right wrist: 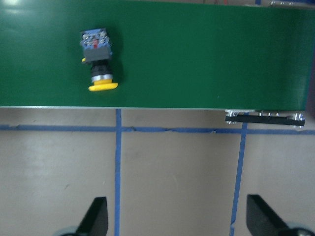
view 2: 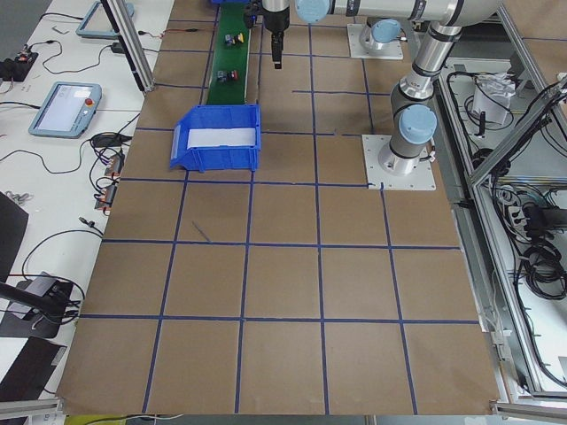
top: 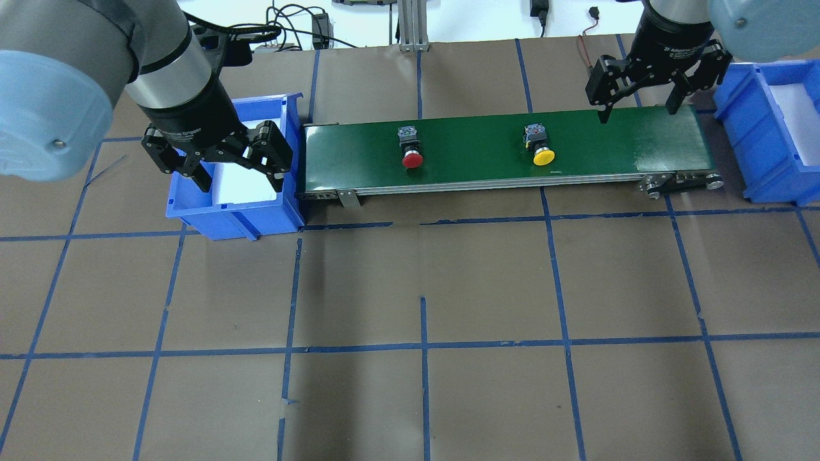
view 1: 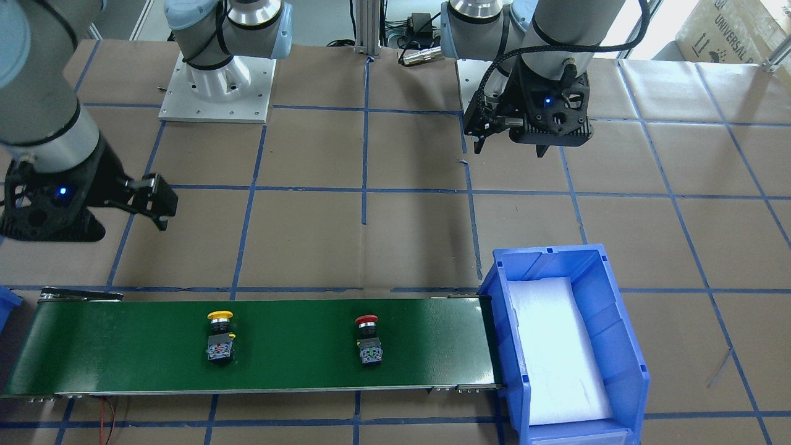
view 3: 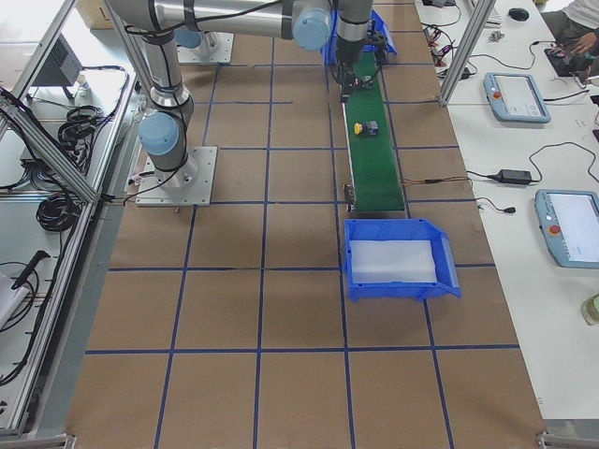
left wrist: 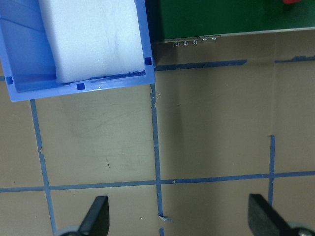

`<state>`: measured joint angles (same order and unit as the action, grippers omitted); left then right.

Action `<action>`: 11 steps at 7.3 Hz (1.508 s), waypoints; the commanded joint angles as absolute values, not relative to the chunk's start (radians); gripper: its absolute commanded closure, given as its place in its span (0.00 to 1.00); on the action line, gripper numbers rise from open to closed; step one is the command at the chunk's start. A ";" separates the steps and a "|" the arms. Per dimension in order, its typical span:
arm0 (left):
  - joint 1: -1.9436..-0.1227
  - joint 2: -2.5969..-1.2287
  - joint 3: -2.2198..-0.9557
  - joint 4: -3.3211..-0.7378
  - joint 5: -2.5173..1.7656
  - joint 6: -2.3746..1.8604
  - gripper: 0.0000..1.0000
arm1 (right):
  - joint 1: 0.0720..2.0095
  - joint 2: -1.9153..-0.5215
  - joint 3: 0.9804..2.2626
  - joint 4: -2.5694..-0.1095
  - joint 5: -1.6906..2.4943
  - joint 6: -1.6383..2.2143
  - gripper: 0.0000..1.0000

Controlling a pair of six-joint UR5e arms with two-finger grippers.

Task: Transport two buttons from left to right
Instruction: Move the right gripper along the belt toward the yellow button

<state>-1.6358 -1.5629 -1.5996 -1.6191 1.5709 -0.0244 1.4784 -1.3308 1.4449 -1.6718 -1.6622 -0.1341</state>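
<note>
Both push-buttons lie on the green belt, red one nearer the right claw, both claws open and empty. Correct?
No. The yellow mushroom-cap push-button is the one nearer the right claw; the red mushroom-cap push-button is nearer the left claw, as the overhead exterior view shows. Both lie on the green conveyor belt, both claws open and empty.

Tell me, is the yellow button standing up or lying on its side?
Lying on its side: the yellow button rests on the green belt, cap facing sideways.
</note>
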 commanded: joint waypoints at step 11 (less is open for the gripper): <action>-1.640 -1.577 -1.629 -1.609 1.569 -0.034 0.00 | 1.422 -1.003 1.347 -1.861 -1.603 -0.198 0.00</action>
<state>-1.6398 -1.5755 -1.6292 -1.6080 1.5708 -0.0325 1.4218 -1.0163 1.3486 -1.8531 -1.6115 -0.2019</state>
